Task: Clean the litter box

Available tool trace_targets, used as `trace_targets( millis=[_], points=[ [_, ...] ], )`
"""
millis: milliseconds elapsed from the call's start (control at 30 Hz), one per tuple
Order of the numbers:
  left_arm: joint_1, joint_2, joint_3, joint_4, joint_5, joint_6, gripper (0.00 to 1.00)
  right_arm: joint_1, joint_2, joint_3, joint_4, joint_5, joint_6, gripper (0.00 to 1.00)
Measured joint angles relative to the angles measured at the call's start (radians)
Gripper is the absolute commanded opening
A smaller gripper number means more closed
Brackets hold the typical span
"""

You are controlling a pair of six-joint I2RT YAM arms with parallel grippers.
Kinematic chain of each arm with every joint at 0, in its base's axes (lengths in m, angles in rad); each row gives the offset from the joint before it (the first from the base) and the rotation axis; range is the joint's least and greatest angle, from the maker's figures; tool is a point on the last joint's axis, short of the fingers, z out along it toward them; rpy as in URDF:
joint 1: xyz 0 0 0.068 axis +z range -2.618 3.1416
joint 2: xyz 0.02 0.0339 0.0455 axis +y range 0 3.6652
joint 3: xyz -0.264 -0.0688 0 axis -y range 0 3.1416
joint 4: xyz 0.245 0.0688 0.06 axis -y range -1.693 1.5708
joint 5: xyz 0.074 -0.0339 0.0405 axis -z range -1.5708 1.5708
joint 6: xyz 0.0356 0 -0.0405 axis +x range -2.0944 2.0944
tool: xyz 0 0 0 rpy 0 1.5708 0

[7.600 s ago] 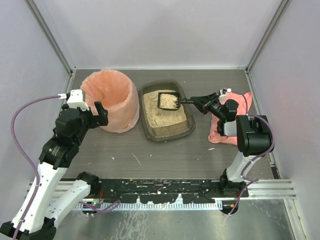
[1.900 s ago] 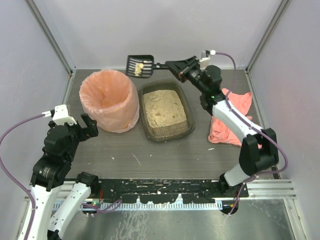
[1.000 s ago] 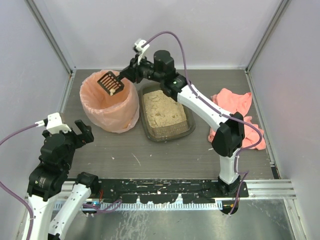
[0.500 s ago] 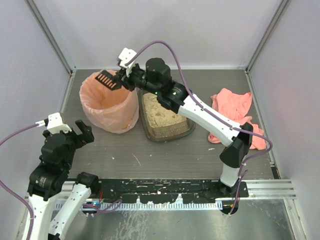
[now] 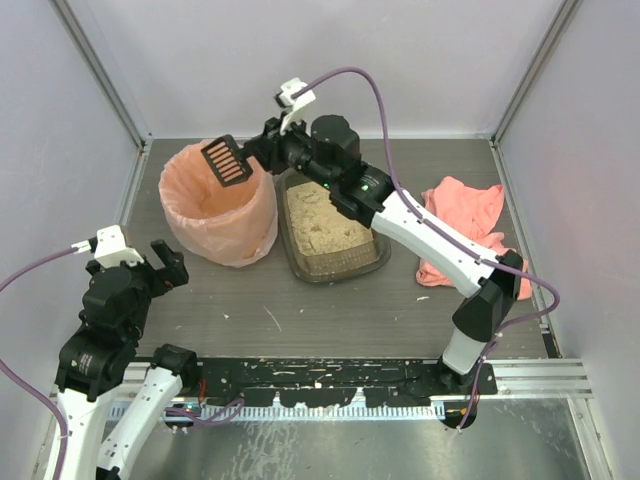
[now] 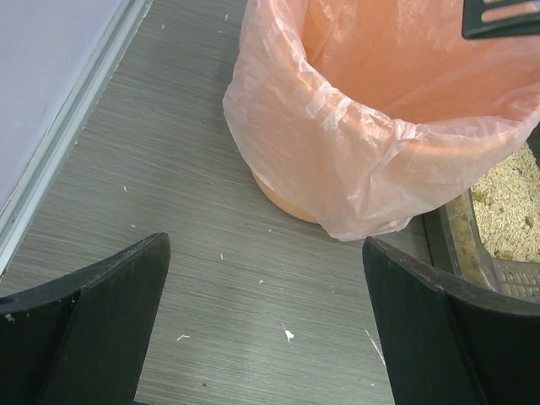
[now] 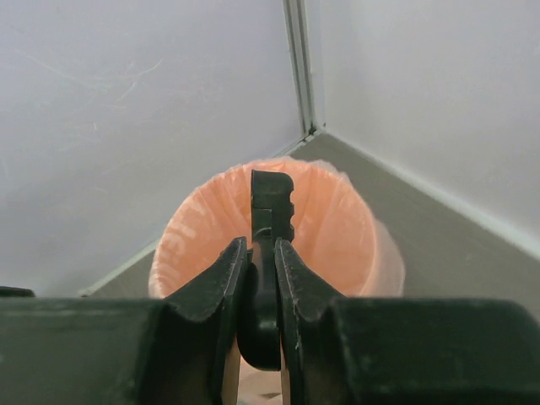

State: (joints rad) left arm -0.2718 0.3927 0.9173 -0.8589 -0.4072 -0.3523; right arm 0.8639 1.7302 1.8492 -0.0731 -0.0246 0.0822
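At far left, the left gripper hangs above the grey table near the front of the workspace. Its two dark fingers are spread wide with nothing between them. Its wrist camera looks past them at pale crumbs scattered on the wood-grain surface.

Just beyond stands the round bin, lined with a peach-pink bag whose crinkled edge folds down over the rim. Over the bin's mouth a black slotted scoop is held tilted, its blade above the bag's opening (whether anything lies in it cannot be told from these views).

The right gripper has its jaws pressed tight on the scoop's handle. The right arm reaches across from the right side of the table and over the back of the litter box, with a purple cable looping above it. From the right wrist camera the scoop stands edge-on between the jaws, in line with the bin below.

The litter box, a shallow dark olive-brown tray, sits on the table just beside the bin, on its right. The bag's fold comes up close to the tray's left edge toward the back, though whether the two touch cannot be told. Beige litter covers the tray's floor. At far right a crumpled pink cloth lies on the table, apart from the tray.
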Motion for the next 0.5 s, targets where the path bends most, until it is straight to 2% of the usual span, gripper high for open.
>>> trace_targets(
  millis=[133,300,400,500],
  points=[
    [0.000,0.000,0.000,0.000,0.003,0.000,0.98,-0.077,-0.060,-0.110,0.045,-0.056,0.222,0.01],
    [0.000,0.001,0.000,0.000,0.011,0.000,0.98,-0.303,-0.180,-0.372,0.213,-0.185,0.535,0.01],
    [0.000,0.002,-0.004,0.005,0.025,0.002,0.98,-0.424,-0.244,-0.494,0.247,-0.218,0.631,0.01],
    [0.000,0.007,-0.007,0.021,0.071,0.014,0.98,-0.488,-0.322,-0.582,0.228,-0.221,0.643,0.01]
  ],
)
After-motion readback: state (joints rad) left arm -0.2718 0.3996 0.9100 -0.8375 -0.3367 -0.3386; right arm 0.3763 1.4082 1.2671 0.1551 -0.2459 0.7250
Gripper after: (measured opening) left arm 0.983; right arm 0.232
